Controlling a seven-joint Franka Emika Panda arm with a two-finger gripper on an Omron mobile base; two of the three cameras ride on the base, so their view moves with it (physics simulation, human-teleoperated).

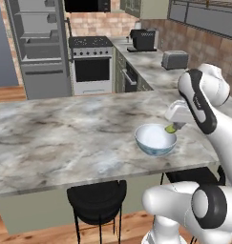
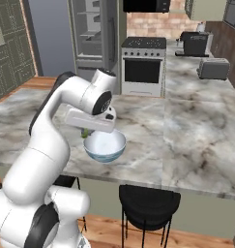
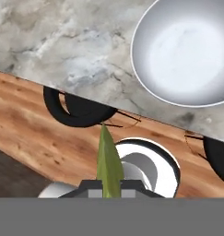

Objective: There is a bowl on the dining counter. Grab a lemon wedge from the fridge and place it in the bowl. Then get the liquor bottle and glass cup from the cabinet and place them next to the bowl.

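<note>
Right now the gripper point(image 1: 173, 127) is closed tight on the lemon wedge point(image 1: 171, 128), pinching the yellow-green sliver between its fingertips. In the left base view the wedge hangs at the right rim of the bowl point(image 1: 155, 139), just above it; cannot tell if it touches the rim. In the right base view the wedge point(image 2: 84, 132) sits at the bowl's point(image 2: 105, 146) left edge under the hand point(image 2: 90, 121). Hand view: the lemon wedge point(image 3: 109, 163) rises as a narrow green blade from between the dark finger tips point(image 3: 88, 188), and the bowl point(image 3: 185, 53) lies up in the top right corner, off to the side of the wedge, white inside.

Bowl stands upright on the dining counter point(image 1: 65, 138), near the counter's near edge, white interior, pale blue patterned outside. Two black stools point(image 1: 96, 200) tuck under the counter's near side over the wooden floor point(image 3: 35, 138); the hand view catches a stool ring point(image 3: 74, 108) at the counter edge.

Behind the counter: fridge point(image 1: 38, 45) at back left with its door open, grey shelves showing. White-fronted oven point(image 1: 91, 66) beside it. Farther right along the narrower worktop point(image 1: 151, 66), a dark coffee machine point(image 1: 143, 39) and a silver toaster point(image 1: 175, 59). Brick wall behind.
</note>
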